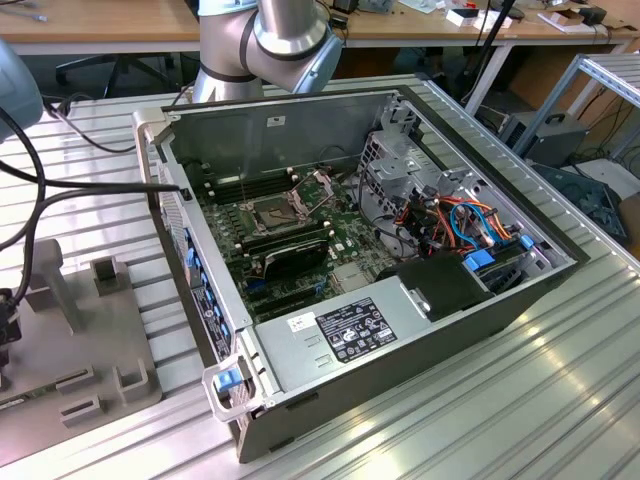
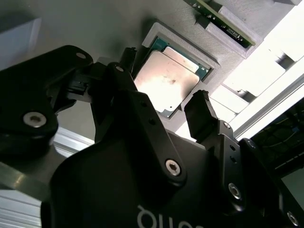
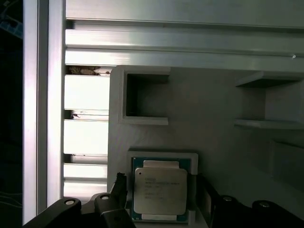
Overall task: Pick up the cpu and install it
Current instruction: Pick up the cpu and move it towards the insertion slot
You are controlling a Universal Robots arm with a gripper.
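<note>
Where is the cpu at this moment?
In both wrist views the cpu lies flat in a square recess of the grey tray, between the two fingers of the open hand.

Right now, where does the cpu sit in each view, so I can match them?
First wrist view: cpu seated in the grey fixture's square holder, straddled by the gripper.
Second wrist view: cpu in that holder, gripper astride.
Exterior view, shared landmark: grey fixture at the exterior view's left.
</note>
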